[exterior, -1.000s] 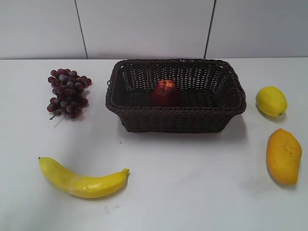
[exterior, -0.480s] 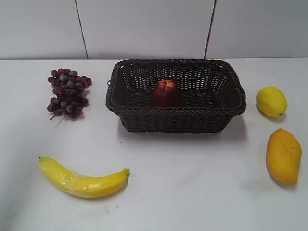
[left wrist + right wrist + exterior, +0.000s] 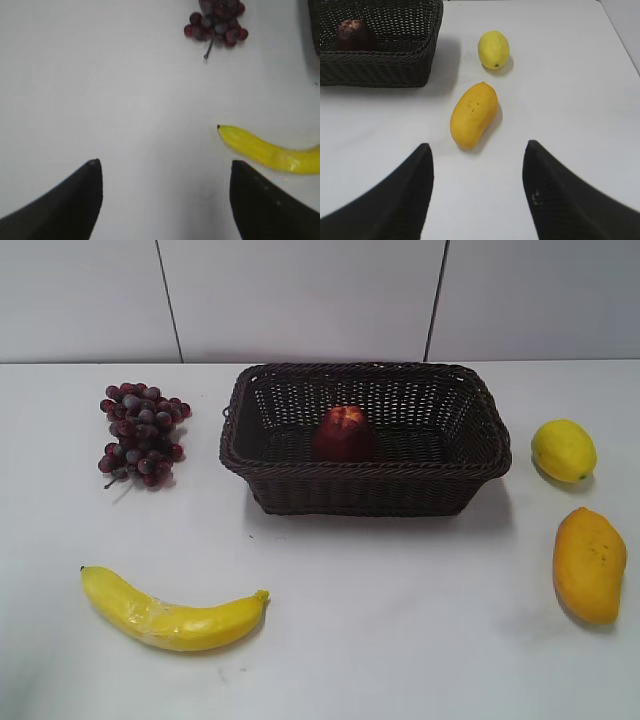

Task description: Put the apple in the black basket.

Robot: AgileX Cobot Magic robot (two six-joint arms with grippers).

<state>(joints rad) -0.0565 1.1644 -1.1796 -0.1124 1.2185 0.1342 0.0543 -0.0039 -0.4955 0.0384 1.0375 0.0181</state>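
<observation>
Exterior view: the apple (image 3: 345, 433) sits inside the black basket (image 3: 365, 490) toward the table's (image 3: 400, 620) far edge, centre — grapes (image 3: 141, 432) far-left, banana (image 3: 170, 613) near-left, lemon (image 3: 563, 450) and mango (image 3: 589, 563) along the right edge. Both grippers, left (image 3: 162, 200) and right (image 3: 477, 192), hang w/ jaws spread, empty.

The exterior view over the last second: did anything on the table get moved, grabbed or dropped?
Nothing visibly changed. The apple sits in the black basket just as before, and the grapes, banana, lemon and mango lie where they were. No arm shows in that view; in the wrist views the left gripper and right gripper are open and hold nothing.
</observation>
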